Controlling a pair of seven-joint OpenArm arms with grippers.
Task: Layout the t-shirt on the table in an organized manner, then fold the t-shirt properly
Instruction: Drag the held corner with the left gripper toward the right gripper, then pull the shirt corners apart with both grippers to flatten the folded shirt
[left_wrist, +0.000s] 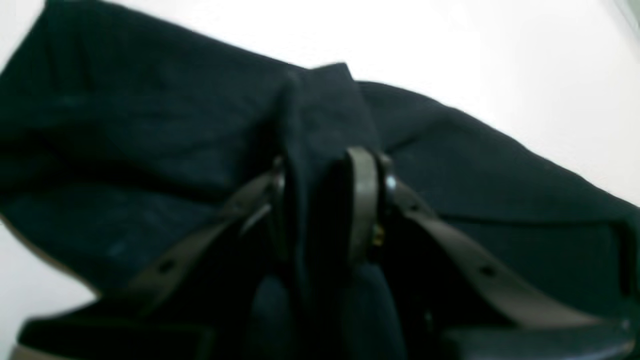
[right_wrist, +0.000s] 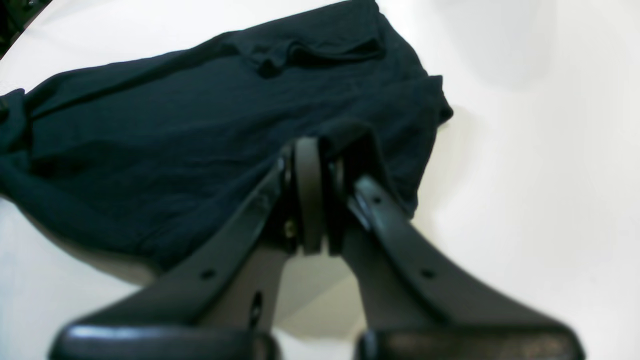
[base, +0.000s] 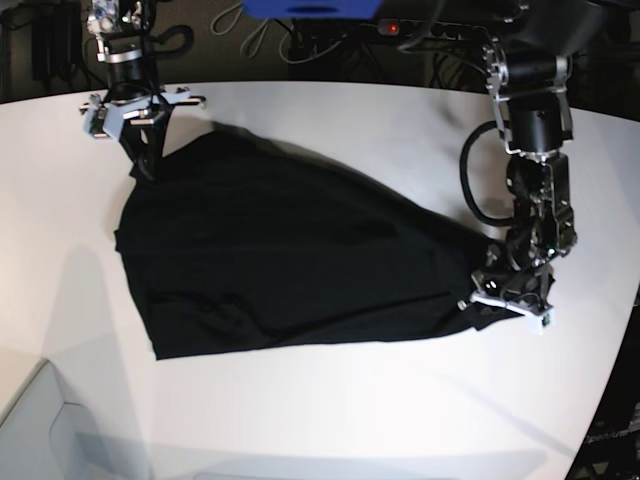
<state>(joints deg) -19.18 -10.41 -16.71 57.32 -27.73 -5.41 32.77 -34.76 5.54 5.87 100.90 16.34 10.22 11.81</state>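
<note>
Black cloth t-shirt (base: 280, 270) lies plain side up across the wide white desk (base: 330, 410), stretched between 2 arms. Left claw (left_wrist: 320, 200) is closing on 1 bunched fold; right claw (right_wrist: 325, 165) pinches another edge.

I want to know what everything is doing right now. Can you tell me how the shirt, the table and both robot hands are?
t-shirt: spread on the table, wrinkled, not folded, no print showing, pinched at one edge.
left gripper: closing on the t-shirt's cloth.
right gripper: shut on the t-shirt's edge.
table: white, with the t-shirt lying on it.
</note>
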